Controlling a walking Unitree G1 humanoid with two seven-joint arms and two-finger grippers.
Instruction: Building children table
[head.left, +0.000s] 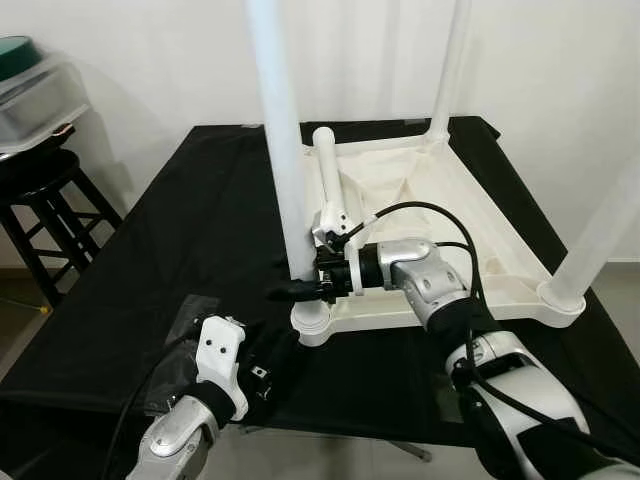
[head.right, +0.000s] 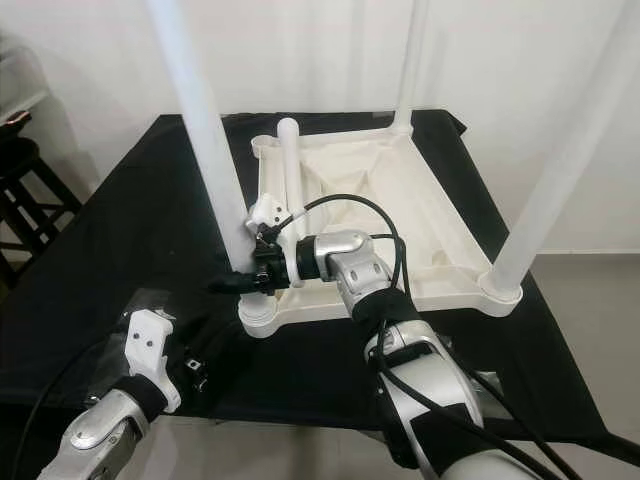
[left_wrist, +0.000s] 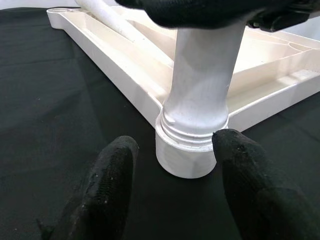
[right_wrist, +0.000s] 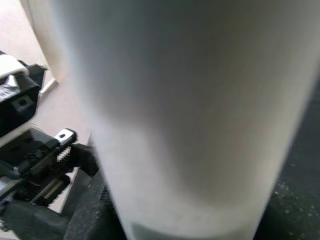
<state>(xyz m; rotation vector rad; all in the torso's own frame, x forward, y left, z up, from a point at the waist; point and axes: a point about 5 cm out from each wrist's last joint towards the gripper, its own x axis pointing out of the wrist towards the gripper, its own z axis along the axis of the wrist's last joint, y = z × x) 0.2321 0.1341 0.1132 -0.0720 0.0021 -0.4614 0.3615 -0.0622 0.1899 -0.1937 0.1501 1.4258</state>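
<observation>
Near the centre of the frame my right hand (head.left: 300, 283) is clamped around the near-left leg (head.left: 283, 150) just above its socket (head.left: 312, 322) in the upturned white table (head.left: 440, 210), which lies on the black worktop (head.left: 170, 240). My left hand (left_wrist: 175, 165) hovers, fingers apart, either side of that socket. Risk as I see it — a sideways push cross-threads the leg, or drags the whole table toward the lower edge.

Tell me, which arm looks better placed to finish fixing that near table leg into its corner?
Probably the right. Its pincer is already clamped around the near leg just above the corner socket, so it could twist or press it. The left pincer is open, low on the black cloth beside the socket.
</observation>
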